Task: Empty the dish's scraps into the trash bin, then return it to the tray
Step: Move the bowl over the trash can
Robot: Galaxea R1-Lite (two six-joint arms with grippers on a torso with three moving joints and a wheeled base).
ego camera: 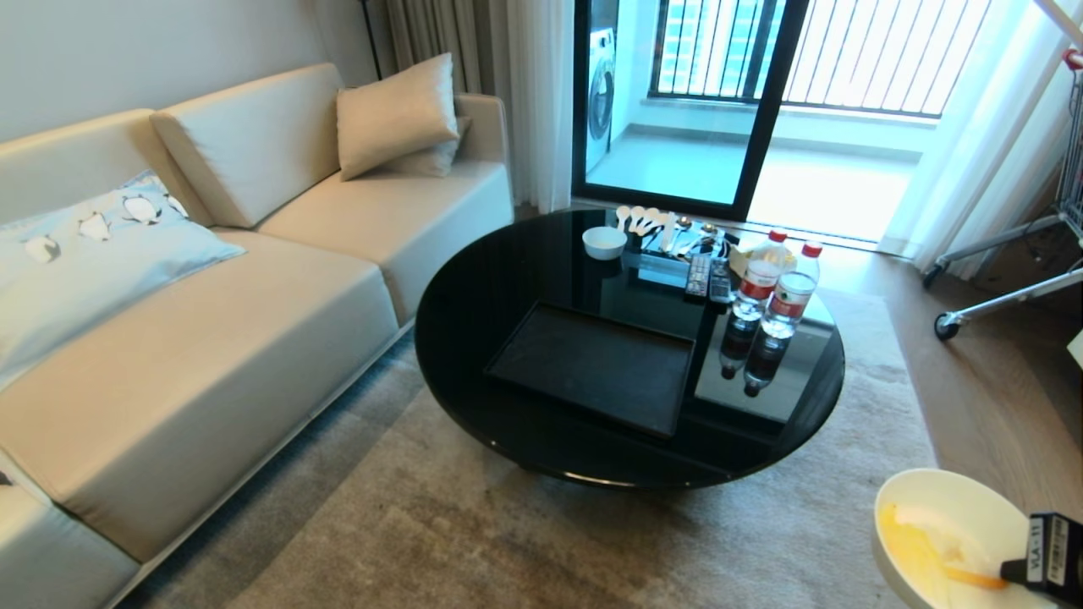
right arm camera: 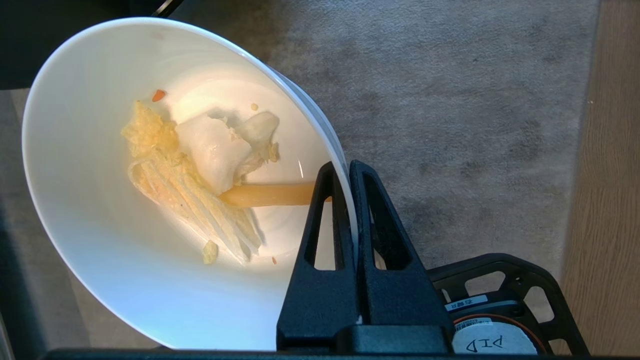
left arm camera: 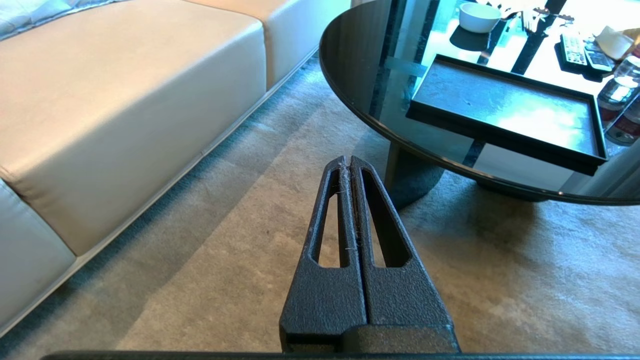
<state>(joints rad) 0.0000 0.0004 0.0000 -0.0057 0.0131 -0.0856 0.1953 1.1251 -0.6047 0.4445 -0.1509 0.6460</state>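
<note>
The dish (ego camera: 939, 524), a round white bowl, hangs over the carpet at the lower right of the head view, off the table. My right gripper (right arm camera: 342, 167) is shut on its rim, one finger inside and one outside. The scraps (right arm camera: 200, 165), yellow, white and orange bits, lie inside the dish (right arm camera: 100, 200). The black tray (ego camera: 596, 365) sits bare on the round black table (ego camera: 474, 296), and shows as well in the left wrist view (left arm camera: 505, 107). My left gripper (left arm camera: 346, 161) is shut on nothing, held above the height of the tabletop, short of the table. The trash bin is out of view.
A small white bowl (ego camera: 604, 242), spoons (ego camera: 647, 222), remotes (ego camera: 707, 279) and two water bottles (ego camera: 774, 292) stand at the table's far side. A beige sofa (ego camera: 211, 338) runs along the left. A wheeled rack's legs (ego camera: 1007, 288) stand at the right on the wood floor.
</note>
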